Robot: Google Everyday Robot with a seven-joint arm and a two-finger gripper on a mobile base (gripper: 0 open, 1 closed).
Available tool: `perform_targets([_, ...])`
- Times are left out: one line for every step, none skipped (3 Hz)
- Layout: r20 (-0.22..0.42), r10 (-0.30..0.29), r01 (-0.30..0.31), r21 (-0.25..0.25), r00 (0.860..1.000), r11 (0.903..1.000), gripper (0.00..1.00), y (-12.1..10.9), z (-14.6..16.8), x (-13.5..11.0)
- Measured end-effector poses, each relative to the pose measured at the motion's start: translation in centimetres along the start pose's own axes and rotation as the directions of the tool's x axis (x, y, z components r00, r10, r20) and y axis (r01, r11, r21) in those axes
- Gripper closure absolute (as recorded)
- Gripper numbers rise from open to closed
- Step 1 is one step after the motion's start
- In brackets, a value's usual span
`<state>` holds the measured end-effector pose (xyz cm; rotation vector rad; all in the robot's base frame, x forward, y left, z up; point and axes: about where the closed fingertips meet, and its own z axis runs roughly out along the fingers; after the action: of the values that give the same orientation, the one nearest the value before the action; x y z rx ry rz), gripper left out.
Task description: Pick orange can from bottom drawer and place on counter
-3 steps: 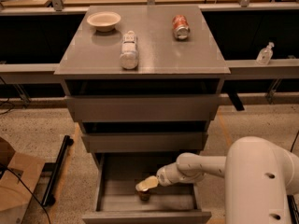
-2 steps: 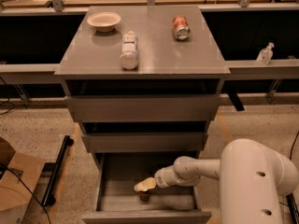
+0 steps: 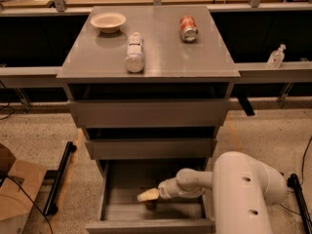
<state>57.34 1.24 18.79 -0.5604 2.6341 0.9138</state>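
Note:
The bottom drawer (image 3: 146, 225) is pulled open below the two shallower drawers. My gripper (image 3: 147, 195) reaches into it from the right, low over the drawer floor. A small dark orange-brown thing (image 3: 150, 205), probably the orange can, shows just under the fingertips; most of it is hidden by the gripper. The counter (image 3: 165, 52) is the grey cabinet top above.
On the counter lie a white bottle (image 3: 134, 52) on its side, a red-and-white can (image 3: 188, 28) on its side and a cream bowl (image 3: 108, 21). A cardboard box (image 3: 14, 194) and a black bar (image 3: 59, 177) stand at the left. A small bottle (image 3: 276, 56) sits on the right bench.
My gripper has shifted slightly left and a little down inside the bottom drawer, over the dark can. Nothing else has moved.

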Motion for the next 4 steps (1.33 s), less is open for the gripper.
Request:
perform_targets([-0.004,0.035,-0.035,-0.013,0.999,0.9993,0.17,-0.6,2.7,0.3])
perform_targets([-0.006,0.042,-0.042,-0.016,0.999,0.9990,0.40,-0.5,3.7,0.4])
perform_targets([-0.006,0.042,-0.042,-0.016,0.999,0.9990,0.64,-0.2,3.2,0.1])
perform_targets([-0.006,0.042,-0.042,-0.016,0.999,0.9990,0.88,0.0,3.0,0.0])
